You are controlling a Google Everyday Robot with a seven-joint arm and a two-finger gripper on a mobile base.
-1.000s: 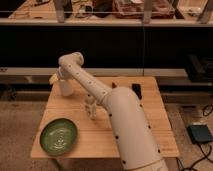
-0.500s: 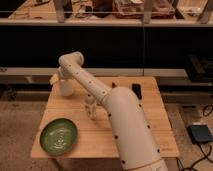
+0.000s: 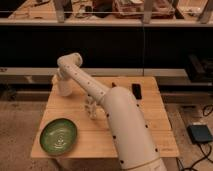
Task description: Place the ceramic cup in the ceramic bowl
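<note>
The green ceramic bowl [image 3: 58, 136], wide and shallow with paler rings inside, sits at the front left corner of the wooden table [image 3: 150, 125]. My white arm reaches across the table to its far left corner. The gripper [image 3: 65, 82] points down there, right over a small white shape [image 3: 65, 90] that looks like the ceramic cup. The gripper and the cup blend together, so I cannot tell whether the cup is held. The cup is well behind the bowl.
A small pale knobbly figurine [image 3: 91, 108] stands mid-table beside my arm. A flat black object [image 3: 136, 91] lies at the back right of the table. Dark shelving runs behind the table. A grey pedal box [image 3: 200, 134] lies on the floor to the right.
</note>
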